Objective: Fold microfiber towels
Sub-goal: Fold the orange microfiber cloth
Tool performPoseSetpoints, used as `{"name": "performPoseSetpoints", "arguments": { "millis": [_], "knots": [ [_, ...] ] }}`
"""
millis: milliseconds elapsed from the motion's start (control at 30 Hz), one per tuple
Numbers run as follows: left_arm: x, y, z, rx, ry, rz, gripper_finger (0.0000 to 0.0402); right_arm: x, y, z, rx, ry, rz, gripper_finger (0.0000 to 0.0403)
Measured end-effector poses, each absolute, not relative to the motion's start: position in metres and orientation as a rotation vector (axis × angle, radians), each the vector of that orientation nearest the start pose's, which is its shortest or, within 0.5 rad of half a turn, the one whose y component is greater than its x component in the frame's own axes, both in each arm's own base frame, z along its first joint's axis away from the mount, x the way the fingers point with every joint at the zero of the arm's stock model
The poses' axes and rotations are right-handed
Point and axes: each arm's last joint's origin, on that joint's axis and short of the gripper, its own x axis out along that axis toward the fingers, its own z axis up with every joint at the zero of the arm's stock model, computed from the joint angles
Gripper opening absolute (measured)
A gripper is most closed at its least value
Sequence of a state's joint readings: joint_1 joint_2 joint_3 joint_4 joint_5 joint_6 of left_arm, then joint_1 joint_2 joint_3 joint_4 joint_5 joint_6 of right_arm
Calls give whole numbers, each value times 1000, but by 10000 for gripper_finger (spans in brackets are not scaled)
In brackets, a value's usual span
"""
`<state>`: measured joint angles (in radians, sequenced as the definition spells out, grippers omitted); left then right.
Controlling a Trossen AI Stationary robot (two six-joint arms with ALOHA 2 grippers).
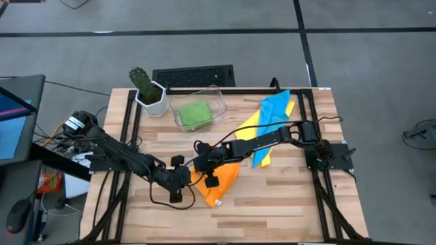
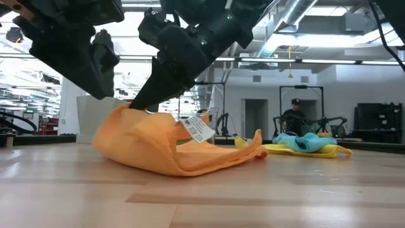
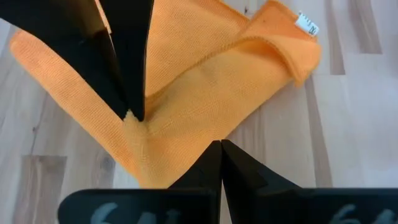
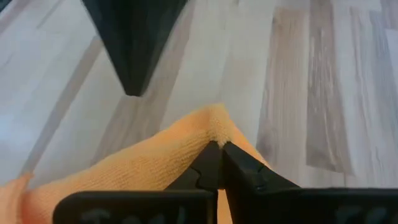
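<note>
Green towel (image 1: 194, 114) lies folded in the clear bin (image 1: 219, 102) at the far side — apparently done. Orange towel (image 1: 221, 180), near centre, is mid-fold: right gripper (image 4: 219, 146) pinches its edge, left gripper (image 1: 178, 189) closed beside it, holding nothing. Blue towel (image 1: 274, 109) and yellow towel (image 1: 249, 121) lie crumpled at right — untouched.

Towel under both grippers (image 1: 219, 182) lies at table's front centre. Left gripper (image 1: 178, 178) at its left edge; right gripper (image 1: 203, 165) at its rear edge, pinching raised fold. Two overlapping towels (image 1: 272, 122) lie right rear. Bin (image 1: 199, 109) holding fourth towel (image 1: 193, 114) sits rear centre; potted plant (image 1: 148, 90) just left of bin.
</note>
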<state>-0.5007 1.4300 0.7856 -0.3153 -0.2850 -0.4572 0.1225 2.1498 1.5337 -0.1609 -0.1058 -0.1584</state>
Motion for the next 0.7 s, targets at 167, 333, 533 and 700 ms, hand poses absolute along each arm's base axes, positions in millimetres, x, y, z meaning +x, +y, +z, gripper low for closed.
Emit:
{"name": "performPoseSetpoints", "arguments": {
  "millis": [167, 333, 533, 700],
  "knots": [
    [241, -121, 188, -43, 894, 33, 0, 465, 49, 164, -130, 767, 246, 50],
    [240, -120, 186, -20, 885, 75, 0, 466, 36, 164, -100, 771, 213, 71],
    [240, -119, 186, -7, 875, 99, 0, 467, 27, 164, -80, 779, 177, 107],
    [241, -118, 184, 21, 859, 147, 0, 466, 12, 163, -10, 798, 81, 152]
  ]
}}
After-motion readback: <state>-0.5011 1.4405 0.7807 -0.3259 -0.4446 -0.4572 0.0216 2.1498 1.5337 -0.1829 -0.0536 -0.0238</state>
